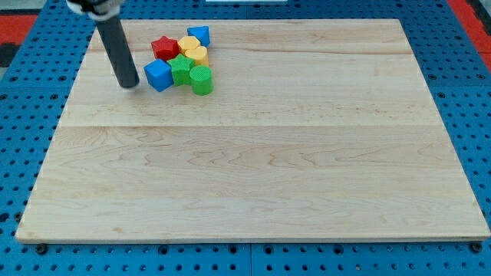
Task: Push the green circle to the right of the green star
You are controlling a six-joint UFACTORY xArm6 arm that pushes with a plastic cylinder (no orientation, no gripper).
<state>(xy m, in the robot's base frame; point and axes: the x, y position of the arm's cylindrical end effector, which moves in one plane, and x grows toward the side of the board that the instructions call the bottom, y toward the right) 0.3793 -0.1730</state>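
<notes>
The green circle [202,79] sits on the wooden board at the upper left, touching the right side of the green star [182,70]. My tip [127,83] is at the view's left of the cluster, a short gap left of the blue cube [158,75], which lies against the green star's left side. The rod rises up and to the left out of the view's top.
A red star [164,48], two yellow blocks [193,50] and a second blue block [199,35] are packed just above the green blocks. The board's left edge [67,115] is near my tip. A blue pegboard surrounds the board.
</notes>
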